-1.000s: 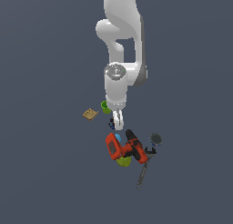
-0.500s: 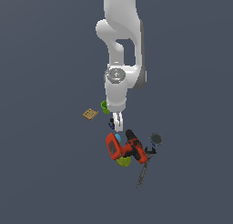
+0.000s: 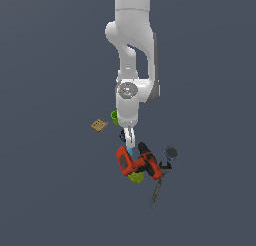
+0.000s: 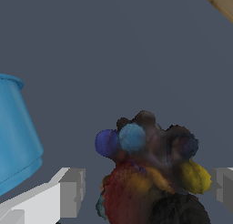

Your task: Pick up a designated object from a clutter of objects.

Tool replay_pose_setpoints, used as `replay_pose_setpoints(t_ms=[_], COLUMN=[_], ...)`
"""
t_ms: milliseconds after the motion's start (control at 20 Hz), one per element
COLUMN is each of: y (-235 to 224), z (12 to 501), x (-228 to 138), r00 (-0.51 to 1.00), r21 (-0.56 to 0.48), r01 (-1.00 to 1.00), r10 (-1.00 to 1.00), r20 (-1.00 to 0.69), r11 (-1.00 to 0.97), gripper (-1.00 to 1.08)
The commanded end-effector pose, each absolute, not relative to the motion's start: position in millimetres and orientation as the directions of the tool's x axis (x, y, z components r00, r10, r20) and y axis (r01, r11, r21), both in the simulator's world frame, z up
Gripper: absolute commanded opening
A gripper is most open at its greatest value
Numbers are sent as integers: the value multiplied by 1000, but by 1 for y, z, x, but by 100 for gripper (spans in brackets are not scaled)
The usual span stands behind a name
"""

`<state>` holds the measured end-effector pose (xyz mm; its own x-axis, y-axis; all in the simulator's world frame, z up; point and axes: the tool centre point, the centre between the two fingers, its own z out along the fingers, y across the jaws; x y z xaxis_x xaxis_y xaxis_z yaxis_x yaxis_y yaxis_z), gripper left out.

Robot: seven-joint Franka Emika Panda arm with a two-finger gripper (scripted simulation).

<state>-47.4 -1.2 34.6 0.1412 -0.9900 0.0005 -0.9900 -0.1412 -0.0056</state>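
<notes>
Gripper (image 4: 148,191) is hanging with jaws spread, straddling the designated object (image 4: 150,173), which is sitting between the fingers (image 4: 68,193)

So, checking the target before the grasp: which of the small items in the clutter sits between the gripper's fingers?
The tiny dark lump with blue, red and yellow knobs sits between the gripper fingers. The green cup, tan square and power drill lie outside them.

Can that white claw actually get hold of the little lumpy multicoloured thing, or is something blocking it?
Probably yes. In the wrist view the multicoloured lump sits between the two grey fingertips, and the gripper is open around it. The blue cup stands off to one side, clear of the fingers.
</notes>
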Motion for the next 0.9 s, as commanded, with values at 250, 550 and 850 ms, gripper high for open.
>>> replay_pose_setpoints(t_ms=[250,550,850], y=[-1,-1,-4], z=[30,35,43], x=[-49,-46,-47], r00=[141,140,140], r21=[0,-11,-11], r01=[-990,-990,-990], r10=[-990,-990,-990], r20=[0,1,1], r11=[-141,-140,-140], gripper=[-100,-100,-100])
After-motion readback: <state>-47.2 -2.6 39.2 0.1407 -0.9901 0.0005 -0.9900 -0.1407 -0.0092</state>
